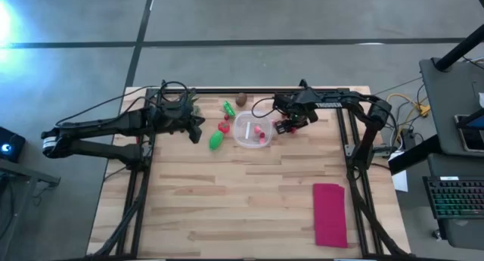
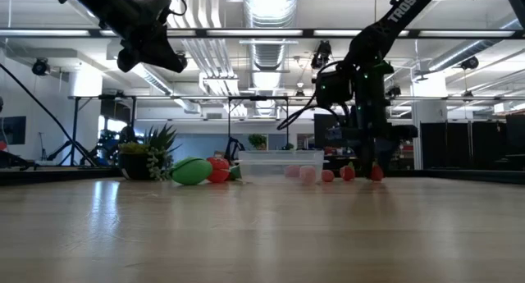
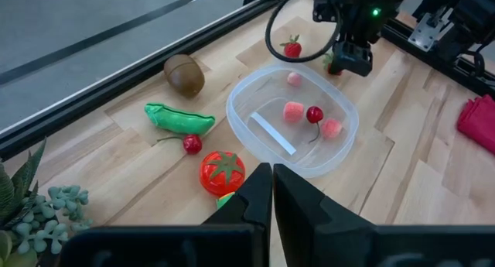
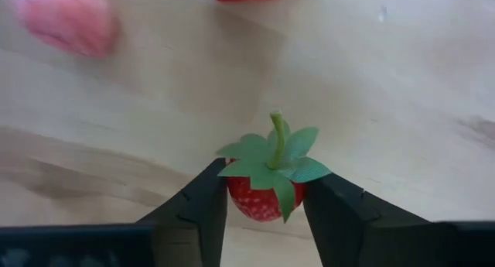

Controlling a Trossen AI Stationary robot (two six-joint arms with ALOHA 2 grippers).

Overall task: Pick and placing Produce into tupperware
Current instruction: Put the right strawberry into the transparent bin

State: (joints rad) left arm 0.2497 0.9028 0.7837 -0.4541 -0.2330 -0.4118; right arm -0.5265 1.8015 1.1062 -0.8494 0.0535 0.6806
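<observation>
A strawberry [image 4: 263, 191] sits between the right gripper [image 4: 264, 209] jaws, both touching it, beside the tupperware [image 1: 251, 130].

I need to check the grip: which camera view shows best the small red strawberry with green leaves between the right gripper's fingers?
The right wrist view: the small red strawberry with green leaves sits large between the right gripper fingers. The high view hides it under the arm, the left wrist view shows only a sliver, and the low view shows tiny red pieces.

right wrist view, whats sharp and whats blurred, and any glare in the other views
Right wrist view: the strawberry between the fingers is sharp, the pink piece blurred. High view: bright glare at the floor's left edge. Low view: ceiling lights blown out, arms backlit and dark.
</observation>
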